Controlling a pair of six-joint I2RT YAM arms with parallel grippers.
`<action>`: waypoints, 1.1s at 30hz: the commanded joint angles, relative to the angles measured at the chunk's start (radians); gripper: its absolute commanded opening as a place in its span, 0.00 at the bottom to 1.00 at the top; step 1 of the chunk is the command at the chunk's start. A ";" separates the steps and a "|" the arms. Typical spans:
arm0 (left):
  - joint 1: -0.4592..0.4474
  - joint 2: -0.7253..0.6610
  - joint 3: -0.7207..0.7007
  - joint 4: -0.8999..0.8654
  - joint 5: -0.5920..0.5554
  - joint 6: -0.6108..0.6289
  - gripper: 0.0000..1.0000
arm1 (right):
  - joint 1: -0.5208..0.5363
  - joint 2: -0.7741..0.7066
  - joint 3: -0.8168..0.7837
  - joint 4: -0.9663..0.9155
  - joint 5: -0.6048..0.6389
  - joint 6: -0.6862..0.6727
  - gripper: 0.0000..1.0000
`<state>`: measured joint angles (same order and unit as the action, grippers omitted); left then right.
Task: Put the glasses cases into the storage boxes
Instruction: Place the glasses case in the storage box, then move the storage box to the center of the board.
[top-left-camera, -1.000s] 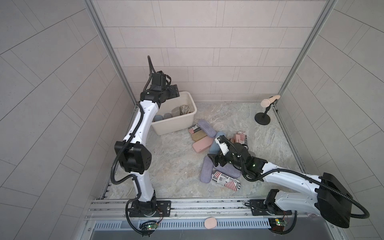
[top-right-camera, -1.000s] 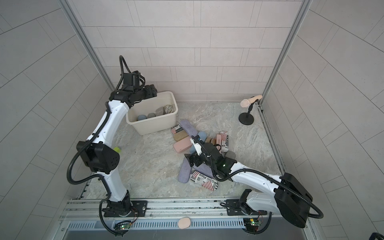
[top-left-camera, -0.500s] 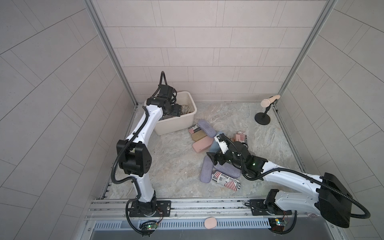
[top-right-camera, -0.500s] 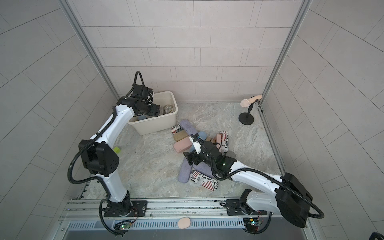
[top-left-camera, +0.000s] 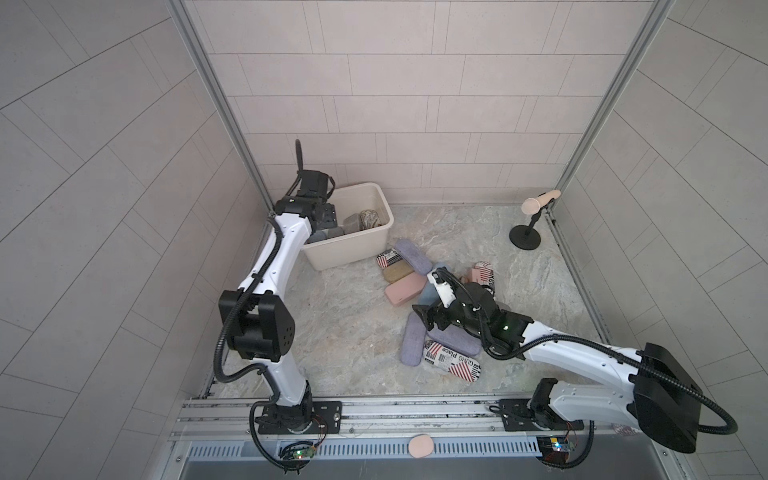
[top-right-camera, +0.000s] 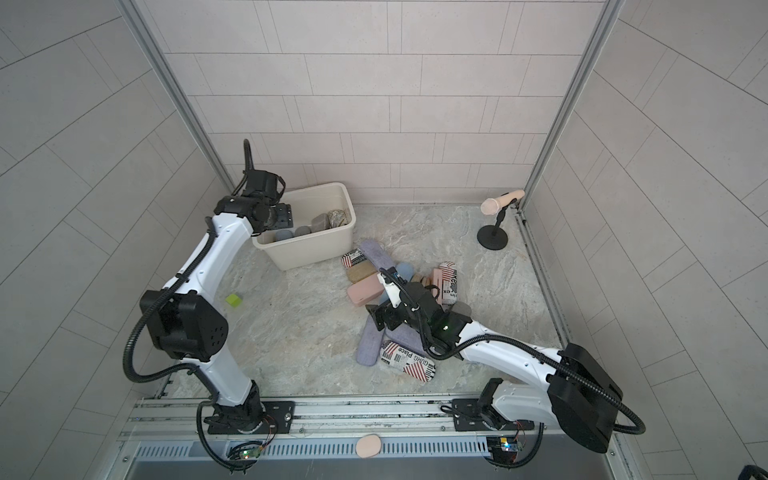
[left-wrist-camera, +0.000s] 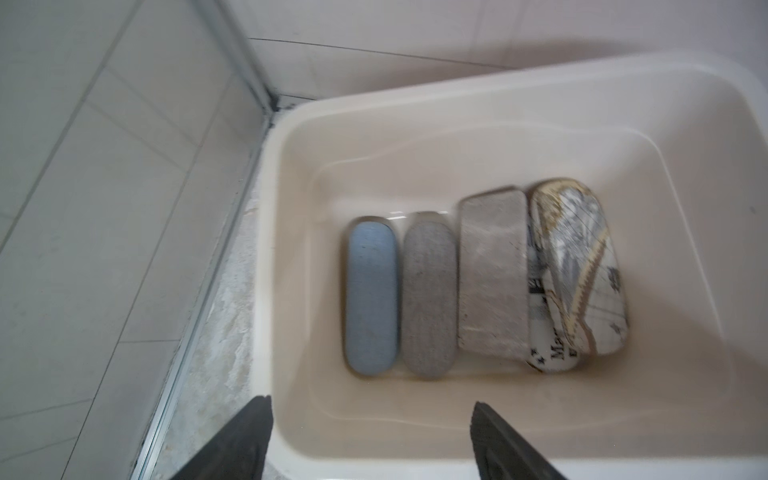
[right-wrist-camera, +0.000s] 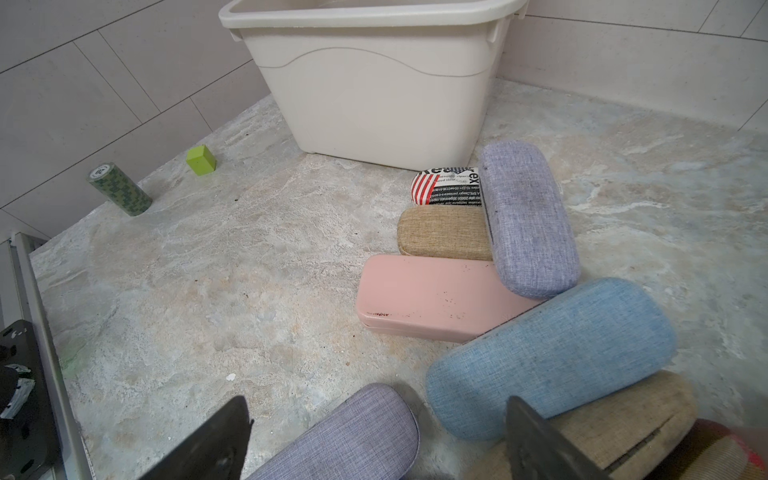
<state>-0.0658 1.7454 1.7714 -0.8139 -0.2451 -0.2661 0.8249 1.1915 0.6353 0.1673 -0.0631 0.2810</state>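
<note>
The cream storage box (top-left-camera: 353, 249) (left-wrist-camera: 266, 291) stands in the back left corner. Several glasses cases lie side by side in it: blue-grey (left-wrist-camera: 370, 299), grey (left-wrist-camera: 428, 299), beige (left-wrist-camera: 492, 274) and map-print (left-wrist-camera: 577, 270). My left gripper (left-wrist-camera: 370, 411) (top-left-camera: 328, 216) hangs open and empty over the box's near rim. More cases lie heaped on the floor: lilac (right-wrist-camera: 528, 216), tan (right-wrist-camera: 440, 232), pink (right-wrist-camera: 428, 299), light blue (right-wrist-camera: 548, 357), flag-print (top-left-camera: 453, 359). My right gripper (right-wrist-camera: 376, 405) (top-left-camera: 428, 305) is open just above the end of another lilac case (right-wrist-camera: 353, 436) (top-left-camera: 411, 345).
A green cube (right-wrist-camera: 201, 160) (top-right-camera: 234, 300) and a dark can (right-wrist-camera: 120, 189) sit by the left wall. A microphone stand (top-left-camera: 525, 239) is at the back right. Tiled walls close three sides, and a small pink object (top-left-camera: 420, 446) lies on the front rail.
My left gripper has come down from above the box's back left corner and now sits lower over its rim. My right gripper has shifted slightly left, over the lilac case.
</note>
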 joint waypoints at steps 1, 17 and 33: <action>0.068 0.000 -0.013 -0.007 -0.037 -0.085 0.79 | 0.006 -0.006 0.018 -0.010 0.007 -0.002 0.96; 0.202 0.102 -0.061 0.047 0.228 -0.077 0.49 | 0.006 -0.010 0.018 -0.017 0.014 -0.005 0.96; 0.231 -0.126 -0.303 -0.024 0.063 -0.037 0.14 | 0.006 -0.039 0.009 -0.015 0.044 0.000 0.95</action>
<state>0.1513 1.7157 1.5089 -0.7826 -0.1005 -0.3225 0.8249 1.1790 0.6353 0.1566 -0.0402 0.2810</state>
